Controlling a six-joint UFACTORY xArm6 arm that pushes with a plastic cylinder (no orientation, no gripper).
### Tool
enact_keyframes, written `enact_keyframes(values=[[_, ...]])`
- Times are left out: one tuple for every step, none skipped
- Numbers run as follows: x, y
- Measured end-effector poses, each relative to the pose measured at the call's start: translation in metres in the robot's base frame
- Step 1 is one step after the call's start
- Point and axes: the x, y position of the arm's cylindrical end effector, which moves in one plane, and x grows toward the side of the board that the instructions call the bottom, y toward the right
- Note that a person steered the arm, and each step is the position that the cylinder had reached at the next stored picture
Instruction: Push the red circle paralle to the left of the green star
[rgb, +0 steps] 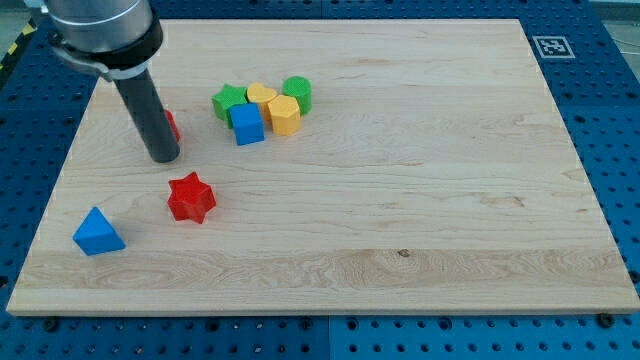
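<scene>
Mostly hidden, the red circle shows only as a red sliver at the rod's right edge, near the board's left side; shape can't be confirmed from what shows. My tip sits just beside it, on the view's left and slightly lower, apparently touching or nearly so. No claw on this rig, just a bare rod, so nothing opens or holds anything.

The green star is to the view's right and a bit higher, at the left end of a tight cluster w/ a yellow block, another yellow block, a green cylinder and a blue cube.

Judgement: the circle seems already left of the star but slightly low, so a short nudge toward the view's top should level it. Best approach is from below the circle, pushing thru its centre so it doesn't slip sideways. Stop early; overshoot to the right risks hitting the cluster.

Red star and blue triangular block lie well apart, lower left, out of the path.
</scene>
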Motion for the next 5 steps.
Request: enact_keyframes(values=[[-0.020,0.000],[-0.029,0.000],[-0.029,0.000],[-0.018,0.000],[-0.015,0.000]])
